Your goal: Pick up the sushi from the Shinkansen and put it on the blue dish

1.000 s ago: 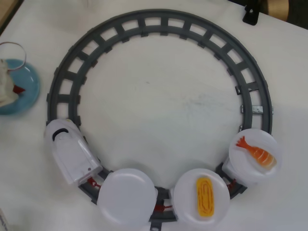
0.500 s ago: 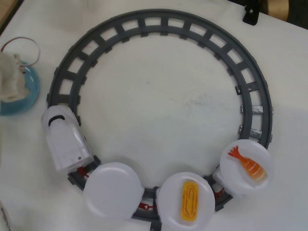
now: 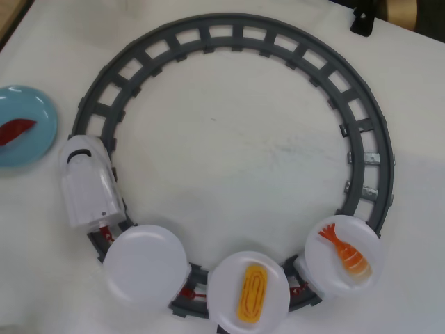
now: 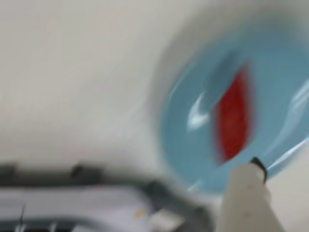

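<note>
The dark-red sushi (image 3: pixel 15 130) lies on the blue dish (image 3: pixel 38 115) at the left edge of the overhead view. The wrist view is motion-blurred and shows the sushi (image 4: pixel 233 121) flat on the blue dish (image 4: pixel 193 145), with nothing gripping it. Of my gripper (image 4: pixel 251 169), only one white finger (image 4: pixel 245 198) shows, at the bottom right, near the dish's lower rim. The arm is out of the overhead view. The white Shinkansen (image 3: pixel 87 182) stands on the left of the track, and its first wagon plate (image 3: pixel 146 263) is bare.
The grey ring track (image 3: pixel 361 132) fills the middle of the table. A white plate with a yellow egg piece (image 3: pixel 252 293) and one with an orange shrimp piece (image 3: pixel 345 255) ride behind the train. A dark stand (image 3: pixel 361 19) sits at the top right.
</note>
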Robot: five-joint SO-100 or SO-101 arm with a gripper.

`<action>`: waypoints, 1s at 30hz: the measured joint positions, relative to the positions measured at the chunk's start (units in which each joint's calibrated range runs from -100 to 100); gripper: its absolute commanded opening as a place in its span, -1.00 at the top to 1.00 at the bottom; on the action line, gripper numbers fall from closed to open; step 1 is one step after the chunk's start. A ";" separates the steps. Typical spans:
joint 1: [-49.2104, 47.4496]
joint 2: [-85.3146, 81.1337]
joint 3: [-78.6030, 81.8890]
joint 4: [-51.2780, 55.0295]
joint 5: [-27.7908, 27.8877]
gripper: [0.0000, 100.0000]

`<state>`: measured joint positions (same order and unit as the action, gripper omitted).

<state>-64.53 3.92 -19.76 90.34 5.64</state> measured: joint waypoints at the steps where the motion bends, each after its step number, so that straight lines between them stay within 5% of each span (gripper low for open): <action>1: -1.14 -4.39 5.31 -2.27 0.00 0.75; 8: -2.94 -36.36 51.24 -20.08 3.47 0.85; 14: -2.62 -62.59 79.32 -22.44 5.43 0.93; 21: -5.23 -83.93 89.75 -19.50 6.16 0.94; 30: -12.34 -90.76 95.88 -24.96 1.91 0.94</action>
<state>-76.87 -86.84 76.12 65.38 7.55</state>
